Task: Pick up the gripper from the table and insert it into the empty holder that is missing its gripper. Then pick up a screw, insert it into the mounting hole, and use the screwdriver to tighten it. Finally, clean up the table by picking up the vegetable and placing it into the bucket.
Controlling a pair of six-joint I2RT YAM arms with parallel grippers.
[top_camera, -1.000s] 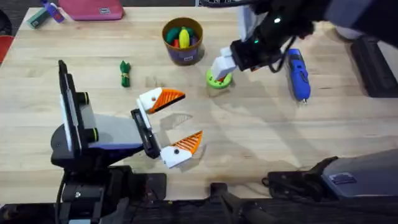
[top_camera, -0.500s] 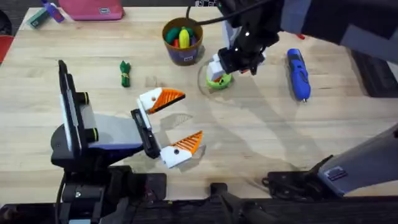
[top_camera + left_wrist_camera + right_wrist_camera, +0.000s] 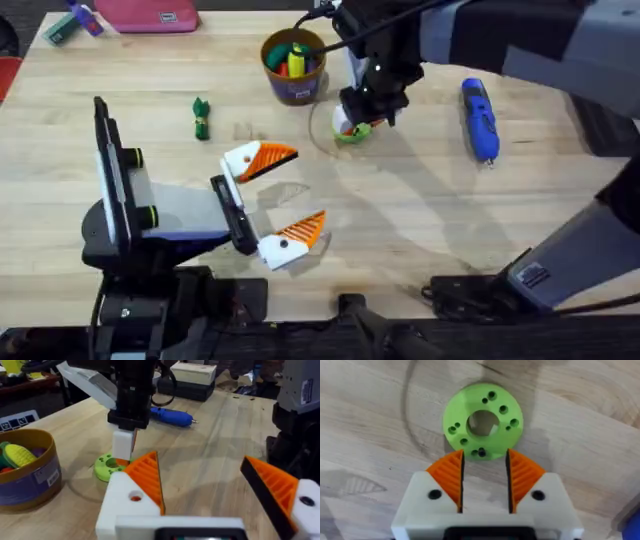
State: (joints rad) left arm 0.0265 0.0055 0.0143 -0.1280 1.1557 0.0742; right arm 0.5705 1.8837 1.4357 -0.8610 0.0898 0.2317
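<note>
The left gripper (image 3: 205, 487) stood with its jaws spread wide, its white blocks carrying orange ribbed pads (image 3: 147, 477). Beyond the one pad, the right gripper (image 3: 122, 450) hung tip-down over a lime-green disc (image 3: 107, 466) with holes, its white finger reaching to the disc's rim. The bucket (image 3: 25, 477), tan with a purple band and coloured toys inside, sat out to that same side of the fingers. Farther off past the dark arm, the screwdriver (image 3: 171, 416) lay flat on the wooden table (image 3: 210, 445).
</note>
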